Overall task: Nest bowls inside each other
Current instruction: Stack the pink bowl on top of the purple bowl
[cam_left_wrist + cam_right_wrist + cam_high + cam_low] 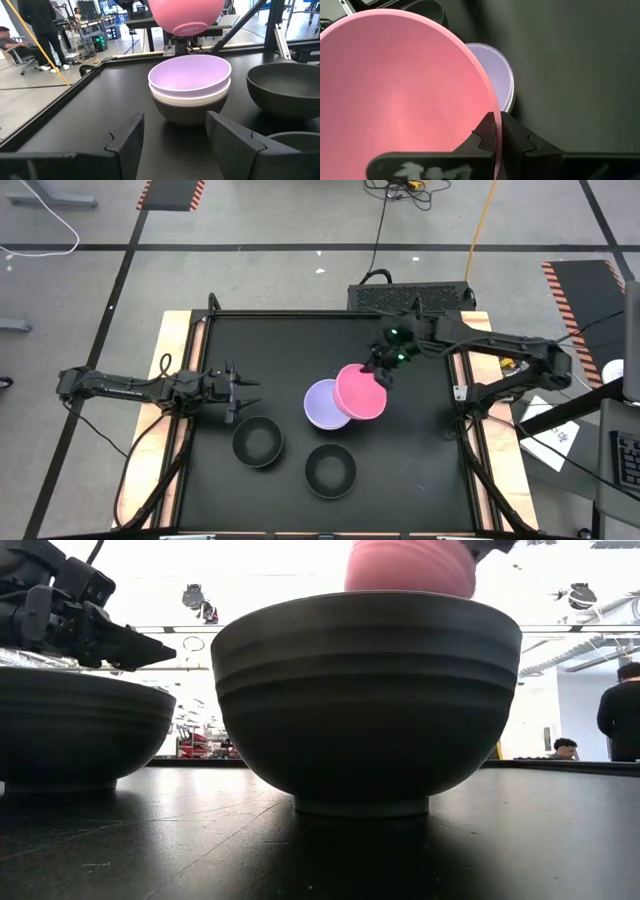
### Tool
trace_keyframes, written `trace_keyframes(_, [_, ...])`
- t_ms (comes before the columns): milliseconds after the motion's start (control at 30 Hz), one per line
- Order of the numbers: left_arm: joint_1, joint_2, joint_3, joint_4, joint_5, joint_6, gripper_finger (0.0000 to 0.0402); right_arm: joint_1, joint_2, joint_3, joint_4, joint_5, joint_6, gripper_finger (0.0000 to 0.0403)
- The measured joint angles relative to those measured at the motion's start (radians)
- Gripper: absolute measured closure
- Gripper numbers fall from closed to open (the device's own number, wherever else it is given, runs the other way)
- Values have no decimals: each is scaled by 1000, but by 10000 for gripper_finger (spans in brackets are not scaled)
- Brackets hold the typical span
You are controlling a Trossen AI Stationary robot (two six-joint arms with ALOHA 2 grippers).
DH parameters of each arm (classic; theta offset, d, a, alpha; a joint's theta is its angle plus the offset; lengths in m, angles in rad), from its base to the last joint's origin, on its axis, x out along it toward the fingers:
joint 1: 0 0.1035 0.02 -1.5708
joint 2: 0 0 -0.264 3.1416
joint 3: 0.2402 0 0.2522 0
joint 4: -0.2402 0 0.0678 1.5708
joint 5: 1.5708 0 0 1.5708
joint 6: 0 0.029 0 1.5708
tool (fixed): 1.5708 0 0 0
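Right gripper (pixel 496 131) is clamped on the rim of the pink bowl (pixel 360 391), held aloft. Just below it, a lavender bowl (pixel 190 75) is already nested in white and black ones. Two black bowls (pixel 258 443) farther off remain loose. Left gripper (pixel 243 392) is kept wide, waiting.

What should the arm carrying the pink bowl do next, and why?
Probably shift it slightly left and lower it. The right tool grips the pink bowl by its rim, raised and only partly over the lavender bowl that tops the stack.
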Motion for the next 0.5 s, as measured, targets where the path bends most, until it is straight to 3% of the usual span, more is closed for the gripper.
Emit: trace_keyframes(500, [0,0,0,-30,0,12,186,-7,317,332,-188,-14,-78,403])
